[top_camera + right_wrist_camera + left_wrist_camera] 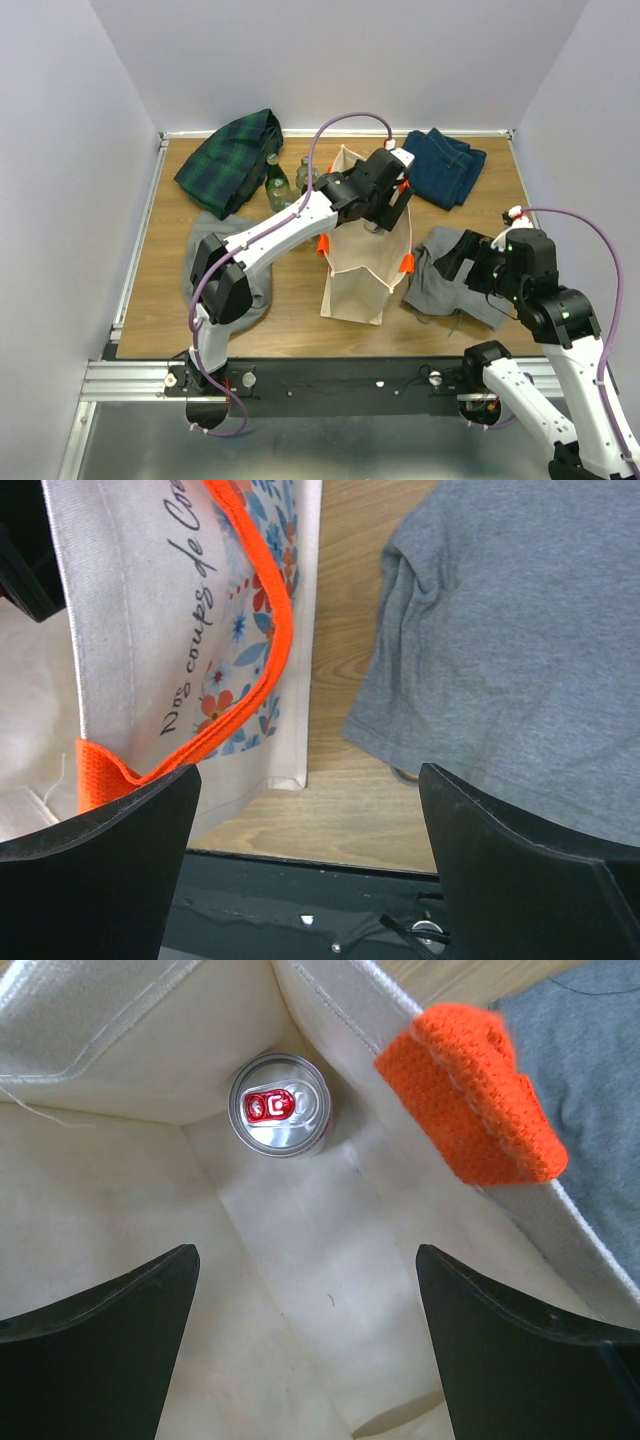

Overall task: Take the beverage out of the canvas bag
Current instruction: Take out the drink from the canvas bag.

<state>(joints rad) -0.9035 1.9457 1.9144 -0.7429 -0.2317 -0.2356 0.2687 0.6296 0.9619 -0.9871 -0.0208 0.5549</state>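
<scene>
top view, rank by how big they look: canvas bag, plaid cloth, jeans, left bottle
1. canvas bag (stands tall, nearer the camera, so it may look oversized)
2. plaid cloth
3. jeans
4. left bottle

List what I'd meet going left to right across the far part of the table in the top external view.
Plaid cloth → green glass bottle → second bottle → canvas bag → folded jeans.
</scene>
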